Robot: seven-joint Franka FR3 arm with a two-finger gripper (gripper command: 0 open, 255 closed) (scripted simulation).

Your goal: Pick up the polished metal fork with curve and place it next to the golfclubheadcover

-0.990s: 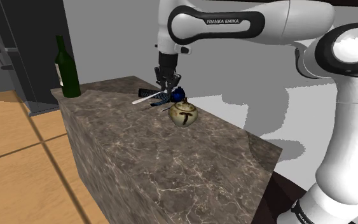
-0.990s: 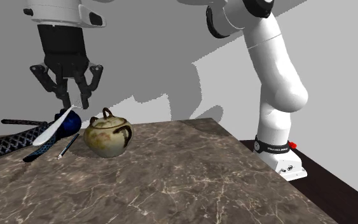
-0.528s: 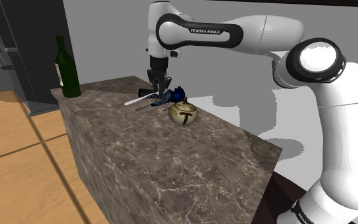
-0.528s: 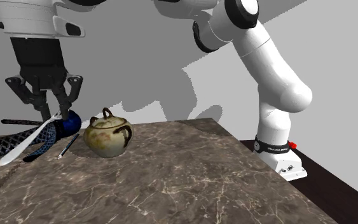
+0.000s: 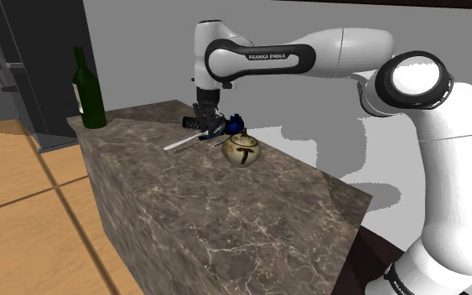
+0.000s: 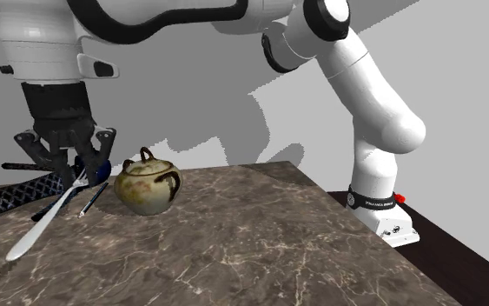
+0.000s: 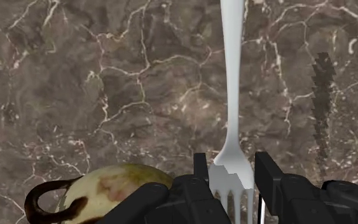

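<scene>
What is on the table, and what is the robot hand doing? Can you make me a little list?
surface: dark marbled counter
gripper: gripper low over the counter, fingers clasping the fork's tine end
fork: pale fork, slanting down, handle pointing away from the gripper
pot: olive-brown lidded pot close beside the gripper
cover: dark patterned head cover, probably, lying by the fork
bottle: dark green bottle, upright at the far corner
</scene>
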